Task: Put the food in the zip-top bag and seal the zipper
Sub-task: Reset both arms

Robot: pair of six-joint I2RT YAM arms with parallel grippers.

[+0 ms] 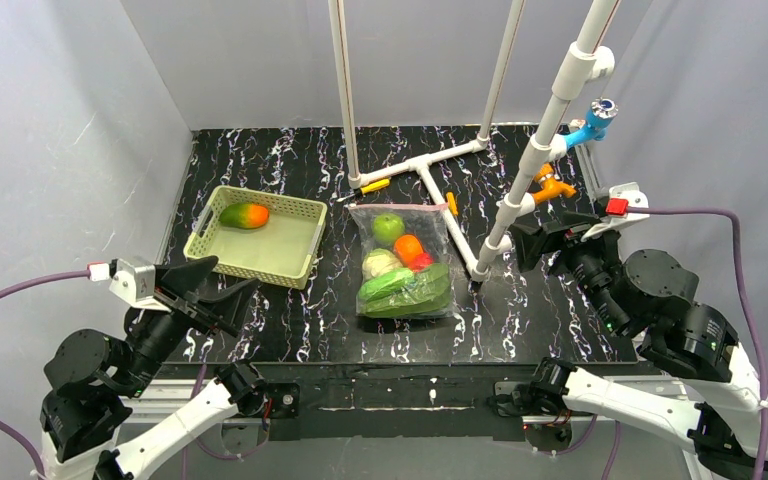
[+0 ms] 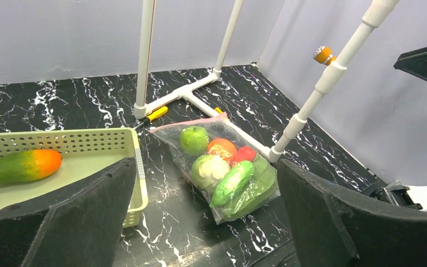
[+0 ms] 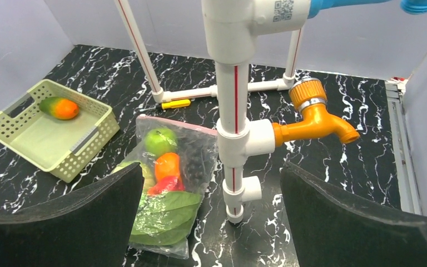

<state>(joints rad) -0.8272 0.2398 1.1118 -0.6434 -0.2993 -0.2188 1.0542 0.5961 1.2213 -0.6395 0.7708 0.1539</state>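
1. Zip-top bag [image 1: 405, 262] has the left gripper [image 1: 232, 274] as its far-left neighbour, well apart from it, near the table's front edge; the jaws are spread wide with nothing between them
2. Next comes the pale green basket [image 1: 256, 266] on the black marbled table [image 1: 290, 330], just beyond that gripper, with one green-and-orange toy fruit [image 1: 244, 215] lying at its far end
3. At mid-table the clear bag lies flat, close beside the basket but not touching it
4. Inside, from far end to near: green apple [image 1: 388, 228], orange [image 1: 408, 248], red tomato [image 1: 422, 262], whitish cauliflower [image 1: 380, 263], cucumber [image 1: 385, 285] and green leafy pieces [image 1: 420, 293]
5. The pinkish zipper [image 1: 397, 206] runs along the bag's far edge (whether it is pressed shut cannot be told)
6. A yellow-handled screwdriver [image 1: 372, 187] lies just beyond that edge, beside the white pipe frame [image 1: 450, 152]
7. One slanted pipe foot stands just right of the bag; higher on it is an orange tap [image 1: 552, 185]
8. Rightmost, the right gripper [image 1: 517, 247] hangs beside that pipe, its jaws fully apart and gripping nothing
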